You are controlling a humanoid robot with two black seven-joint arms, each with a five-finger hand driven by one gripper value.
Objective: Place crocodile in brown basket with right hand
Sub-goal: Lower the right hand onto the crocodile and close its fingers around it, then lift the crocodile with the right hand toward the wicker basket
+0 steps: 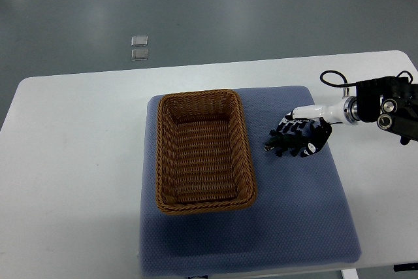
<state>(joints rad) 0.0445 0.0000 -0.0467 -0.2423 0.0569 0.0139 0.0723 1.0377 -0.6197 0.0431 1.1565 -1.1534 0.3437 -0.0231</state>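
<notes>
A: Top view, single frame. White surface [78, 135] carries a blue-grey mat [307, 220]; the brown basket [161, 161] sits on the mat's left half, long axis running from the near edge toward the far edge. Nothing visible inside it.

B: Right hand [302, 138]?

A: Its arm enters from the surface's right edge, white forearm and black wrist housing with a looped cable. The hand is over the mat, just right of the basket but apart from its rim. Dark fingers [292, 150] are curled downward around something small.

B: The crocodile [273, 144]?

A: A dark green shape pokes out on the basket side of the hand, between fingers and basket. Most of it is in view. The fingers look closed on it; whether it is lifted off the mat or still touching, cannot tell.

B: Left arm?

A: Not in frame. On the grey floor beyond the surface's far edge, two small pale squares [139, 48].
</notes>
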